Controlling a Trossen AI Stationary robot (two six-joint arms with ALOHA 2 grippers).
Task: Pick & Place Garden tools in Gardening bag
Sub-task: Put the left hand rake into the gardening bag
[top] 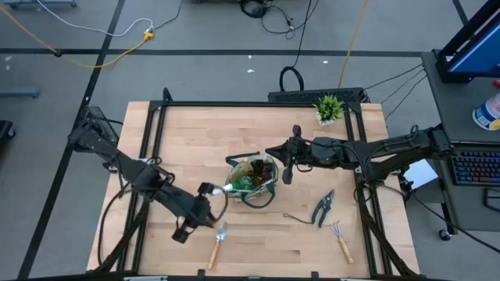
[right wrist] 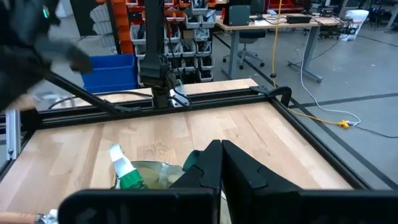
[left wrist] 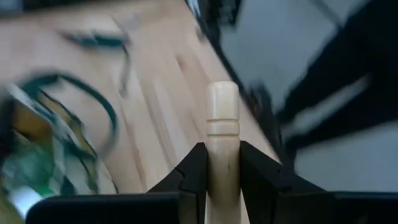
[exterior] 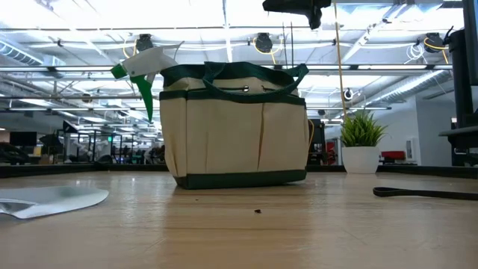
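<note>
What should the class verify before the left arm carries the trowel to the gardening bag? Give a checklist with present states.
1. Grip: left gripper is shut on another tool, its fingers against both sides of the wooden handle. Not ok.
2. Trowel off the table: its blade lies flat on the wood. Not ok.
3. Gardening bag upright and open at the top. Ok.
4. Room inside: the spray bottle sticks out on the trowel's side. Cannot tell.
5. Right gripper clear: it is shut and empty, above the bag's opposite edge. Ok.
</note>
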